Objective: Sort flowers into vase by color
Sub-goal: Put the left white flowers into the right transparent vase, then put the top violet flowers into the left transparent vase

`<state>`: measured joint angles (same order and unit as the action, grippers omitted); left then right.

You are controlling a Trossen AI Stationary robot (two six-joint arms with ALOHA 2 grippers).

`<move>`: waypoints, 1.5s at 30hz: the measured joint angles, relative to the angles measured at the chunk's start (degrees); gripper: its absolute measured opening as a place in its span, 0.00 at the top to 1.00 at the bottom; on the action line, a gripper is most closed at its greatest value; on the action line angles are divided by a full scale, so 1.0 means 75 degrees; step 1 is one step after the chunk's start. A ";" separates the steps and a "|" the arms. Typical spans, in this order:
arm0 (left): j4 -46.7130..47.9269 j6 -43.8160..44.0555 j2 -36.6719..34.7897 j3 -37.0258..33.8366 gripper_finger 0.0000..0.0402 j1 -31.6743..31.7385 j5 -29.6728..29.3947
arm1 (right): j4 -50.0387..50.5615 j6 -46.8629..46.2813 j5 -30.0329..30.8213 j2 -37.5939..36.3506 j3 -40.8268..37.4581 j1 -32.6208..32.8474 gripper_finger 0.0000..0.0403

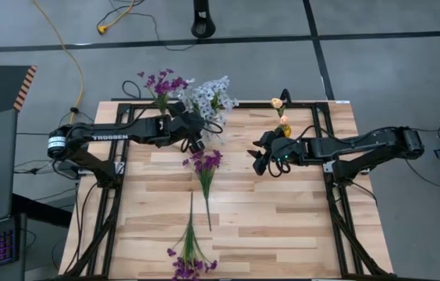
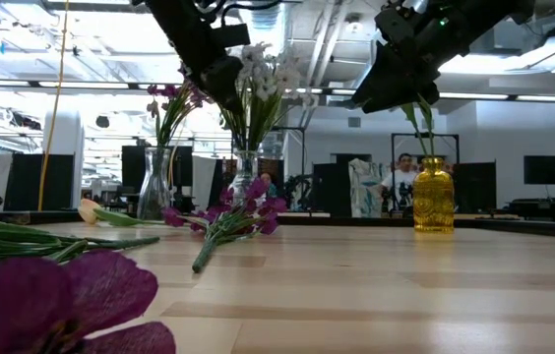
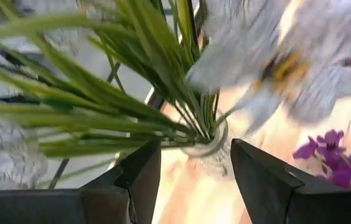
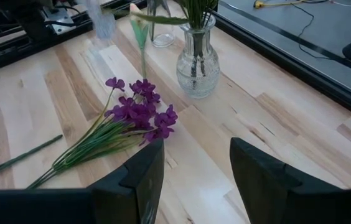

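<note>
Risk gathers first at the left claw [image 1: 194,134], which hangs spread and empty right above the mouth of the clear glass vase holding the pale blue-white clusters [image 1: 211,96]; its dark fingers [image 3: 139,177] straddle the vase neck in the left wrist view with green stems fanning just ahead of them. Any sideways move from here could catch those leaves and drag the light, top-heavy clear glass vase [image 2: 245,173] over, spilling sprigs already sorted. Beside it, a second clear glass vase [image 2: 156,185] with deep purple clusters [image 1: 161,81] stands near enough to be knocked by the same sweep. The right claw [image 1: 260,158] hovers released, gripping nothing, over the pale wooden tabletop [image 1: 282,218], just beside the yellow glass vase [image 2: 433,195] carrying the peach-cream buds [image 1: 278,103]; a careless reach across toward the middle might clip that vase or tangle with the left arm. Farther out, a loose purple-flowered sprig [image 1: 204,165] lies flat in the centre of the tabletop, and another purple bunch [image 1: 189,262] lies at the near edge, both still unsorted. I judge the thin stems hard to pinch off a flat board: a claw closing too high would slide off them, and one closing on the blossoms would crush them. The bunch at the edge could also be nudged off the tabletop by a clumsy approach.
</note>
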<state>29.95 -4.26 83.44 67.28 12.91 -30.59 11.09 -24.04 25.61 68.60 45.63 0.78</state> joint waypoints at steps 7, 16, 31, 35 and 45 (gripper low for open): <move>0.1252 0.0573 0.0000 0.0333 0.55 -0.0015 0.0233 | 0.0012 0.0001 -0.0007 0.0000 0.0000 0.0000 0.48; 0.2936 0.1430 0.0000 0.0496 0.55 -0.0183 0.0712 | 0.0034 0.0001 -0.0007 0.0000 0.0000 0.0000 0.48; 0.4790 0.3542 -0.0374 -0.0174 0.55 -0.0886 0.1529 | 0.0125 0.0001 -0.0009 0.0000 0.0000 0.0000 0.48; 0.3628 0.4364 -0.0924 -0.1020 0.55 -0.1152 0.2390 | 0.0165 0.0001 -0.0009 0.0000 0.0000 0.0000 0.48; 0.0301 0.7457 -0.1240 -0.2746 0.55 -0.1831 0.3278 | 0.0242 0.0001 -0.0009 0.0000 0.0000 0.0000 0.48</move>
<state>32.21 51.66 74.14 46.69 -0.82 -6.01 12.91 -24.03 25.54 68.60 45.63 0.78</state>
